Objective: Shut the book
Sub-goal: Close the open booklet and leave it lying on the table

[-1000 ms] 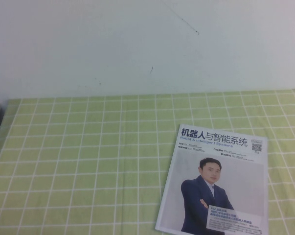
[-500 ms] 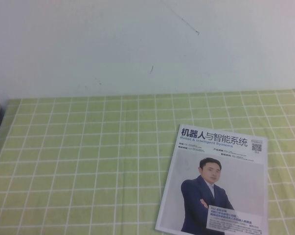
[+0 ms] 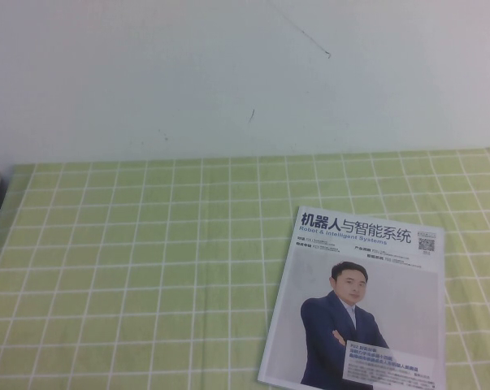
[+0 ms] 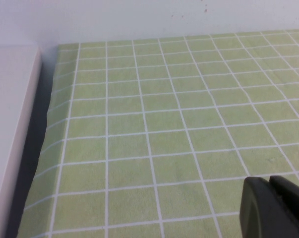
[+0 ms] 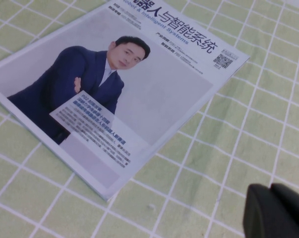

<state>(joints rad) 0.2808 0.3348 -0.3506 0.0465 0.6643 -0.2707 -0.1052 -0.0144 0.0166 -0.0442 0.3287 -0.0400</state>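
Pale wall (image 3: 147,73) behind green checked tablecloth (image 3: 131,244).

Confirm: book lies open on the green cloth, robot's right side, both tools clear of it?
Wrong: the book lies closed, cover up, per the high view. Rest holds: left tool hangs over bare cloth, right tool near the book, not touching.

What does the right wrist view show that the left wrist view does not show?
Only the right wrist view shows the book, lying closed, cover up, and the right pincer, shut, over the green checked cloth beside it. Only the left wrist view shows a white surface past the cloth's edge, and the left pincer, shut, over bare cloth. Both show that cloth.
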